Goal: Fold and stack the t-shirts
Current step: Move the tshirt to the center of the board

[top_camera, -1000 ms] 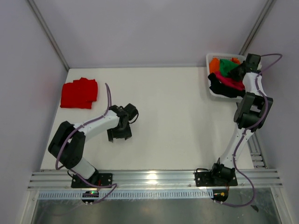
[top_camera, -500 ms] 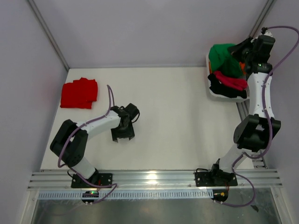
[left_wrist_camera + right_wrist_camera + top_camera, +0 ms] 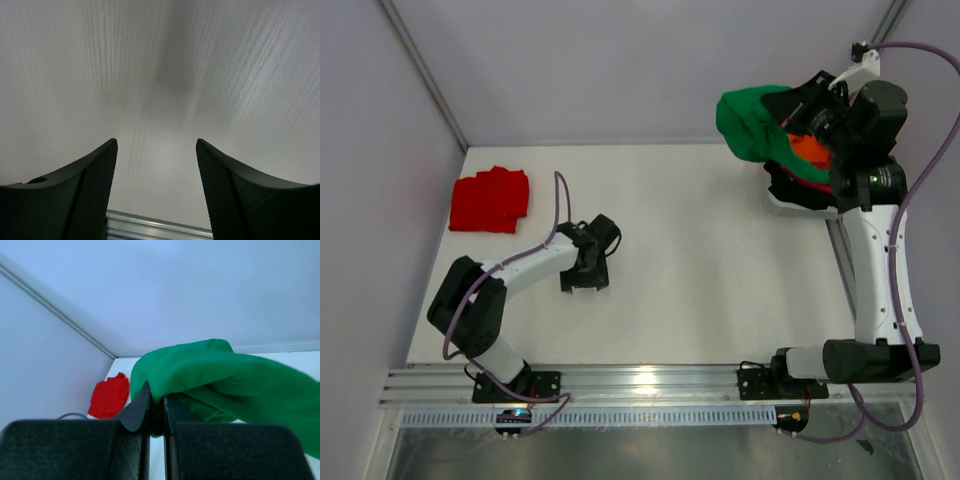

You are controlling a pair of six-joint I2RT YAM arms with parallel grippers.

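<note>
Top external view, from the left: a red t-shirt (image 3: 490, 200) lies folded flat at the far left corner of the white table (image 3: 720, 260), also seen small in the right wrist view (image 3: 109, 396). Well apart from it, toward the middle, the left gripper (image 3: 583, 280) hangs low over bare tabletop. Its wrist camera shows the two dark fingers (image 3: 85, 195) spread wide with nothing between them (image 3: 156, 150).

Further right, the green t-shirt (image 3: 750, 120) hangs bunched in the air just left of the basket (image 3: 778, 200) at the far right corner. The right gripper (image 3: 796, 105) is raised high and has the green cloth (image 3: 210, 370) pinched between its jaws, pressed nearly together (image 3: 156, 407) on a fold of the shirt. Inside the basket lie an orange t-shirt (image 3: 810, 150) and a black t-shirt (image 3: 800, 187) — both partly hidden by the right arm.
</note>
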